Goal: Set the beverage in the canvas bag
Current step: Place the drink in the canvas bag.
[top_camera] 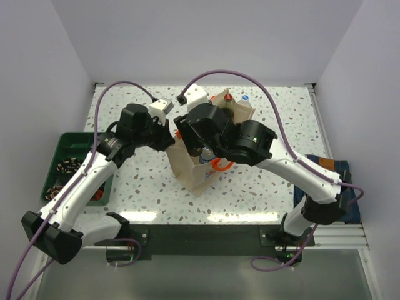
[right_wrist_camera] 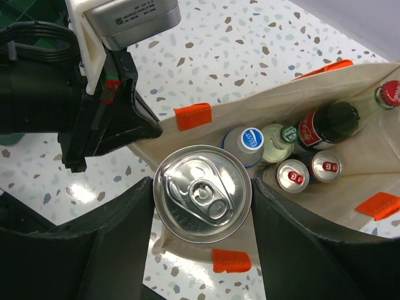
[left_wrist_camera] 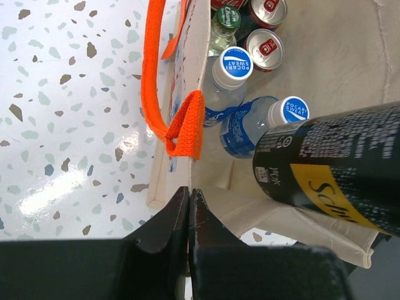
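Your right tool (right_wrist_camera: 203, 215) grips a black can (left_wrist_camera: 337, 181), its yellow label reading "Sch", over the mouth of the canvas bag (left_wrist_camera: 350, 56) on the table (left_wrist_camera: 62, 94). Your left tool (left_wrist_camera: 189, 215) is pinched closed on the bag's rim. Inside sit two Pocari Sweat bottles (left_wrist_camera: 236, 65), a red-labelled cola bottle (right_wrist_camera: 325, 122) and two red-topped cans (left_wrist_camera: 264, 49).

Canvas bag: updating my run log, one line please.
left gripper: pinching canvas bag rim | right gripper: holding can over bag
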You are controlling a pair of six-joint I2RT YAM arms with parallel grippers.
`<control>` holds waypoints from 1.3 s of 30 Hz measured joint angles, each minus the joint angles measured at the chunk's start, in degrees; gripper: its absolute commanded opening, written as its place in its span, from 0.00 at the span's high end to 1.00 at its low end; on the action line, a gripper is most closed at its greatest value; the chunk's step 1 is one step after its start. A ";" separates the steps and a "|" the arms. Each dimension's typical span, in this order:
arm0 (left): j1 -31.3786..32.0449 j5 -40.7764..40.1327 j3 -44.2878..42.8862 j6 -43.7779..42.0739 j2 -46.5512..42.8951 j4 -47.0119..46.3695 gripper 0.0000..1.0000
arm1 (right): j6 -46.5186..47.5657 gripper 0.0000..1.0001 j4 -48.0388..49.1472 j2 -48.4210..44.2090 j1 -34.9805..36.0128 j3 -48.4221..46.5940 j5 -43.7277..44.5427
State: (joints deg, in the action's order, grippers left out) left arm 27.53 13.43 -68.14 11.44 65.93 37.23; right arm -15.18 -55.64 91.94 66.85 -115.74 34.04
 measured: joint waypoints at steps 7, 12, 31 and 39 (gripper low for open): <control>0.00 -0.02 0.00 -0.02 -0.37 0.37 1.00 | -0.70 1.00 3.63 -0.04 -1.16 4.72 -2.62; 0.00 0.11 0.00 -0.04 -0.59 0.70 1.00 | -1.40 1.00 7.17 -0.09 -2.14 9.88 -3.87; 0.00 2.73 0.52 -0.28 -1.73 1.51 1.00 | -4.44 1.00 23.43 -1.73 -7.45 25.07 -6.08; 0.00 2.78 0.55 -0.66 -1.77 1.49 0.99 | -4.90 1.00 24.46 -1.70 -8.15 26.08 -8.39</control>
State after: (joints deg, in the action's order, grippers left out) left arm 27.53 16.21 -67.59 10.79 64.16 38.72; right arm -20.08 -31.18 90.24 58.70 -89.67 25.65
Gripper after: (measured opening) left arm 0.050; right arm 0.610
